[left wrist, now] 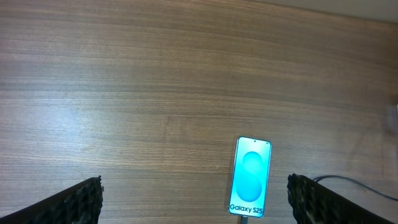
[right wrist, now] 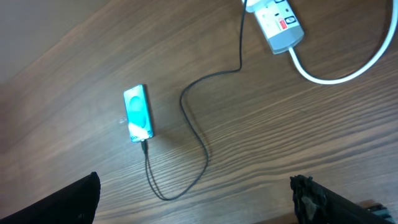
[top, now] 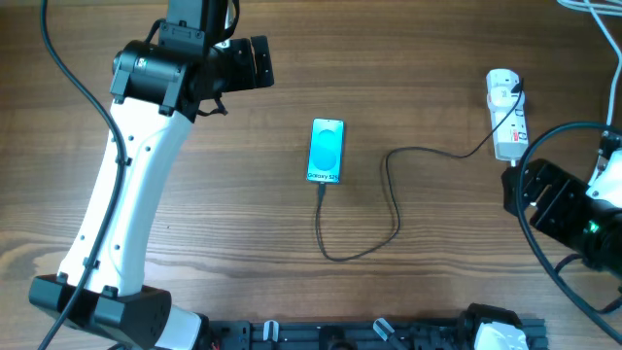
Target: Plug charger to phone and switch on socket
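Phone (top: 327,151) looks plugged into the charger (top: 389,209); the right gripper (right wrist: 196,186) near the socket (top: 505,117), fingers spread like the left gripper (left wrist: 194,186), should narrow and press the red switch (right wrist: 287,23) squarely.

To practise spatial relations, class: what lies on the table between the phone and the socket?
Only the charger, its thin black cable looping from phone to socket; the overhead view shows it.
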{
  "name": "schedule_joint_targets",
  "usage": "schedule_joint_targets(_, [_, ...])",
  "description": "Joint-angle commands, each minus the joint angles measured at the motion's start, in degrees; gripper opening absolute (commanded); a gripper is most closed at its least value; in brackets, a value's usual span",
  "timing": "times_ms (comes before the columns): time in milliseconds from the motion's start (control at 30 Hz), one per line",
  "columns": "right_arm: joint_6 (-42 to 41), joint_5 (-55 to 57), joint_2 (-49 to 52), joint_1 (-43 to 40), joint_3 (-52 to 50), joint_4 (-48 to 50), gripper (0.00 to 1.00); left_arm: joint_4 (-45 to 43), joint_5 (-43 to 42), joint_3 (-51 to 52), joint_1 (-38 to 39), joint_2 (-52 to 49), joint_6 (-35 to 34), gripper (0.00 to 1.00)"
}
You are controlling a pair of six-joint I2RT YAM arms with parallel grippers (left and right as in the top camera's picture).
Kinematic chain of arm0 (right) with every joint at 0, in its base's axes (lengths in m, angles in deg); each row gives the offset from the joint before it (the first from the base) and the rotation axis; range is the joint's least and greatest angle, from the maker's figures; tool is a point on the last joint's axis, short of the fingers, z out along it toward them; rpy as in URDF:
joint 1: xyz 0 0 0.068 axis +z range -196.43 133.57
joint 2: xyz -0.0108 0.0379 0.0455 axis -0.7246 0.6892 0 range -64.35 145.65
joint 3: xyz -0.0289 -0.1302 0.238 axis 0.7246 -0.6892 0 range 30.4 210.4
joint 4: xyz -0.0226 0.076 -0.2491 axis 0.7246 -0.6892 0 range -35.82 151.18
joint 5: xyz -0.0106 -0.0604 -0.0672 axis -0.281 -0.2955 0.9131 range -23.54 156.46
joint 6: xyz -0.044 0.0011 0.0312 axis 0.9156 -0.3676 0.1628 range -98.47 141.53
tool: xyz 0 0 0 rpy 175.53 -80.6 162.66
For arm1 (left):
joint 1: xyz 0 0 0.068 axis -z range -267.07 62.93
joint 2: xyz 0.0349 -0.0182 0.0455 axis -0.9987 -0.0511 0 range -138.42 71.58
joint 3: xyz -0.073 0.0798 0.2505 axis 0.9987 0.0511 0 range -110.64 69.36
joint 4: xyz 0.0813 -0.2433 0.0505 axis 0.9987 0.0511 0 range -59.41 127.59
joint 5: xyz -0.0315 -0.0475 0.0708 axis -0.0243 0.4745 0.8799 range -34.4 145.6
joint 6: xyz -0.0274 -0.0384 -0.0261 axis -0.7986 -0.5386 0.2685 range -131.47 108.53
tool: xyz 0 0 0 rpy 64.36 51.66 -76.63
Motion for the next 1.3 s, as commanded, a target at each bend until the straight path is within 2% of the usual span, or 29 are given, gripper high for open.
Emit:
schedule_joint_targets(0, [0.96, -0.48, 0.55, 0.28, -0.90, 0.09, 1.00, 0.02, 0.52, 0.04, -0.07, -0.31, 0.09, 1.00])
schedule_joint_targets(233, [2.84, -0.48, 1.38, 0.28, -1.57, 0.07, 1.00, 0.02, 0.52, 0.04, -0.07, -0.31, 0.09, 1.00])
schedule_joint_targets(467, [2.62, -1.46, -2.38, 0.28, -9.68, 3.06, 1.00, 0.02, 0.52, 0.04, -0.07, -0.31, 0.09, 1.00])
schedule_joint_targets(667, [4.87, -1.62, -16.65, 0.48, -24.59, 16.13, 1.00, 0.02, 0.52, 0.04, -0.07, -0.31, 0.09, 1.00])
schedule_joint_targets(833, [5.31, -1.62, -29.55, 8.09, -38.18, 30.47, 1.00, 0.02, 0.52, 0.04, -0.07, -0.31, 0.09, 1.00])
schedule_joint_targets(967, [3.34, -1.36, -36.72, 8.90, -45.42, 36.41, 1.00, 0.02, 0.52, 0.04, -0.07, -0.31, 0.09, 1.00])
schedule_joint_targets(1100, [9.97, -1.62, -44.89, 8.92, -56.00, 49.18, 1.00, 0.02, 0.52, 0.04, -0.07, -0.31, 0.09, 1.00])
schedule_joint_targets(1267, [13.25, -3.52, -50.97, 8.92, -67.36, 61.44, 1.00, 0.02, 0.52, 0.04, -0.07, -0.31, 0.09, 1.00])
